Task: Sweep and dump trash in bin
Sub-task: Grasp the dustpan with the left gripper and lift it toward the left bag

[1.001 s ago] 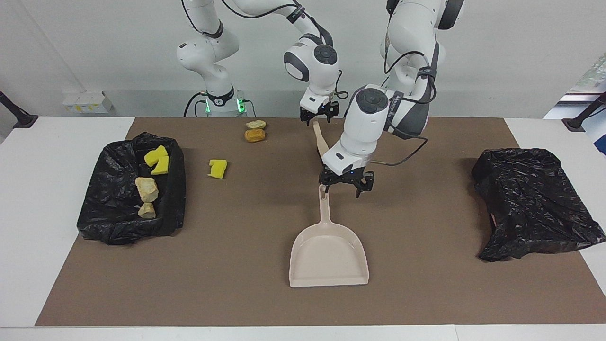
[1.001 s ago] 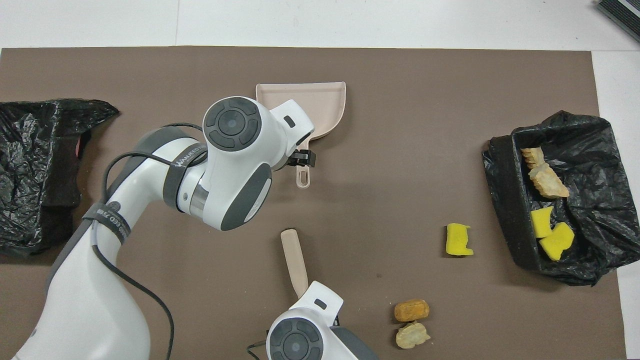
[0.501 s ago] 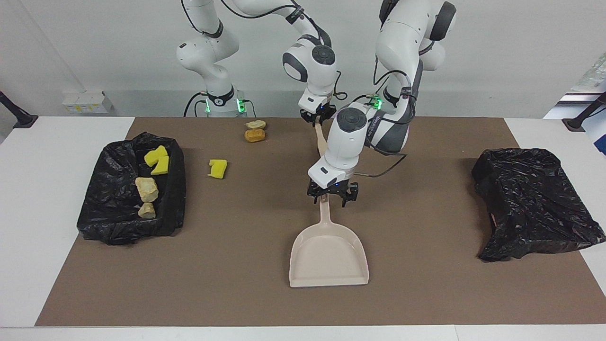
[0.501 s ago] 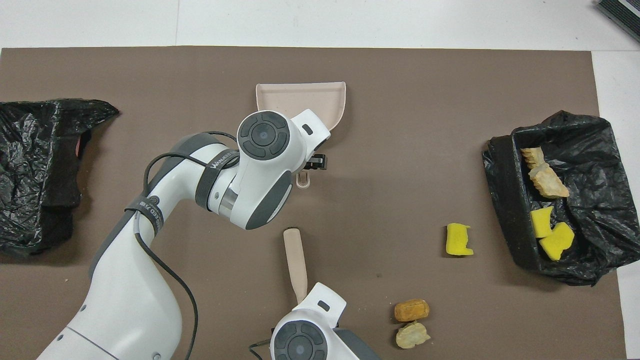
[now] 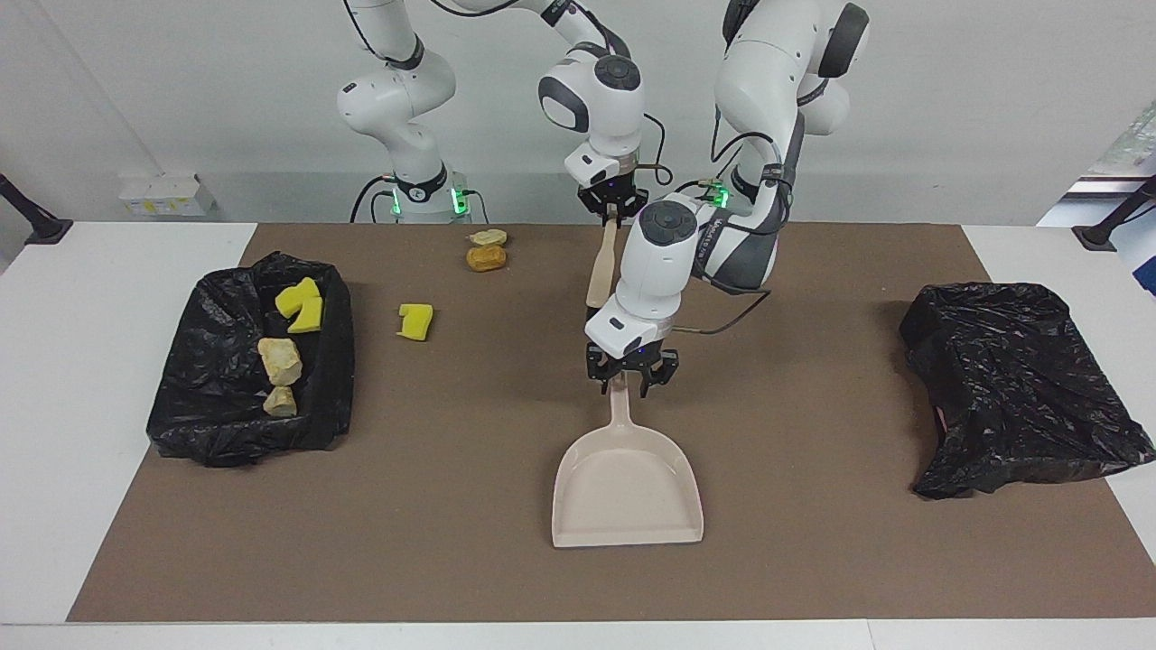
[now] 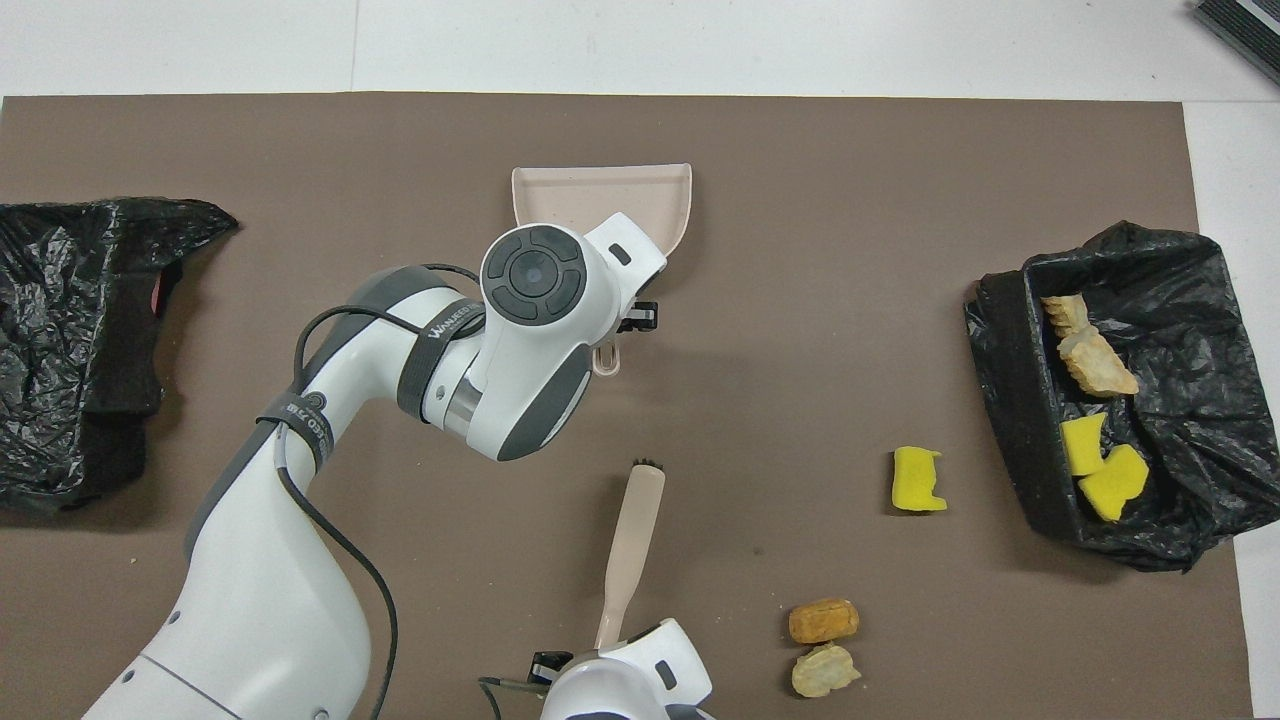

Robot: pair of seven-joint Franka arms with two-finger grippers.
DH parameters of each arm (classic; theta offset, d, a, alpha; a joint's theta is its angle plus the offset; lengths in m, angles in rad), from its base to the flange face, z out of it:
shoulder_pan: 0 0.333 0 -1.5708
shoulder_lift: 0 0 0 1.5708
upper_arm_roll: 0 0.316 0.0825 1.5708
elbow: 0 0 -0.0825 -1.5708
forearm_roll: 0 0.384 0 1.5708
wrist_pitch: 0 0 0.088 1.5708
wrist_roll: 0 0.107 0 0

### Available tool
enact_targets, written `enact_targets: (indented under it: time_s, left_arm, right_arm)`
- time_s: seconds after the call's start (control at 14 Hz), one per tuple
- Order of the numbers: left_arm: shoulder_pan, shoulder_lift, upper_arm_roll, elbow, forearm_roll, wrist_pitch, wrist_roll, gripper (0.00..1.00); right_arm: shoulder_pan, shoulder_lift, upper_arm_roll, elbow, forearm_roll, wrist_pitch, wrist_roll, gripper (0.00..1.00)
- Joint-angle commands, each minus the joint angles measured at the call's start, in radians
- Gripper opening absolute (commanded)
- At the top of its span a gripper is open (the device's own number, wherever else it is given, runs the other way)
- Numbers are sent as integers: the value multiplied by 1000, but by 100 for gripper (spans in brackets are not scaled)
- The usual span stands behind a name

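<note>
- Holding the brush (image 5: pixel 600 266) by its handle tip: right claw (image 5: pixel 614 212), shut tight on it, at the top centre of the facing view.
- Slanting down from that claw toward the frame's centre, bristle end lowest; in the overhead view, bristles (image 6: pixel 649 465) showing as a dark tuft just below mid-frame. Cannot tell whether touching the brown mat (image 5: pixel 813 542).
- Sitting low over the end of the dustpan handle, dead centre of the facing view: left claw (image 5: pixel 623 379). Cannot tell whether clamped on the handle or merely set around it.
- Lying flat on the mat below that claw: beige dustpan (image 5: pixel 628 487), open mouth toward the bottom of the facing view, handle pointing up the frame at the robots.
- Lying on the mat, outside the bin: three pieces of the trash. Yellow sponge (image 5: pixel 415 321) upper-middle in the facing view, just beside the bin; orange-brown chunk (image 5: pixel 485 259) and beige chunk (image 5: pixel 489 237) higher up, touching each other, close to the mat's top edge.
- Resting inside the black-lined bin (image 5: pixel 339 361), mid-height at the right arm's end of the desk (image 5: pixel 54 406): two yellow sponge pieces (image 5: pixel 301 304) and two beige chunks (image 5: pixel 279 359).
- Slumped at the left arm's end, mid-height in the frame: a crumpled black bag (image 5: pixel 1020 388).
</note>
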Motion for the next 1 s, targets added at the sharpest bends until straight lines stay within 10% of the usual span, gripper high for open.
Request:
enact_targets:
  time_s: [0.0, 0.07, 0.93]
  left_arm:
    - [-21, 15, 18, 16, 19, 15, -23, 48]
    - [-15, 16, 18, 14, 25, 32, -11, 4]
    - [106, -96, 28, 8, 30, -138, 362, 0]
  right_arm:
    - [22, -42, 0, -30, 5, -37, 203, 0]
    - [22, -50, 0, -30, 5, -71, 273, 0]
    - [-79, -70, -2, -91, 177, -231, 809, 0]
